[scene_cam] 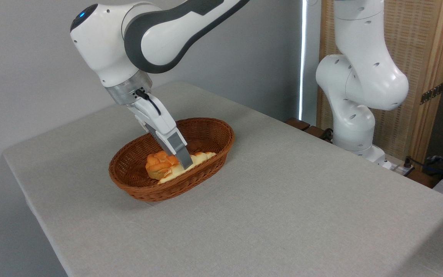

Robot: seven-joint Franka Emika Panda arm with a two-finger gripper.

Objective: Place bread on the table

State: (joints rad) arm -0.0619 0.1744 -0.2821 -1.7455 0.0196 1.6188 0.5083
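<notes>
While woven wicker basket (214,129) cradles braided bread (202,157), metal jaws touch it.

The bread (200,157) lies right under my fingertips, a long braided loaf with pale cream sides and a touch of golden crust showing. It rests low and slanted, one end reaching out past my tips toward the right, the other running down to the left below them. My near finger covers its middle, so I cannot tell whether I am touching it or only close above. The table (283,200) spreads out beneath and all around me, a big surface with rounded corners, dressed in plain light grey-beige woven cloth, smooth and flat.
</notes>
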